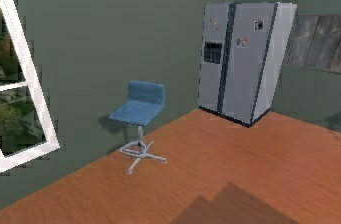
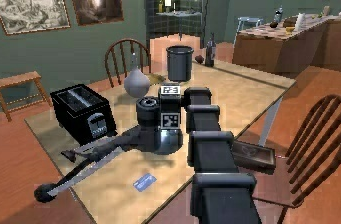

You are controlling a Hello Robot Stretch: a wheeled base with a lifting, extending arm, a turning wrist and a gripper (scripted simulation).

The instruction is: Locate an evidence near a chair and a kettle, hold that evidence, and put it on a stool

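In the arm side view my arm [image 2: 218,160] reaches over a light wooden table [image 2: 238,95]. The gripper [image 2: 56,173] points toward the table's near left corner, its thin fingers [image 2: 88,152] running just in front of a black toaster [image 2: 83,110]. It holds nothing. A small flat blue and white thing [image 2: 145,181] lies on the tabletop just right of the fingers. Farther out stand a round grey narrow-necked vessel [image 2: 138,82] and a dark cylindrical pot [image 2: 180,62]. A blue swivel stool [image 1: 138,105] on a chrome base stands by the green wall.
Wooden chairs stand at the table's far side [image 2: 128,55] and right side [image 2: 318,140]. A small wooden bench [image 2: 13,90] sits at the left, a kitchen counter [image 2: 298,40] at the back right. A grey fridge [image 1: 243,60] and a large window [image 1: 8,90] flank the stool.
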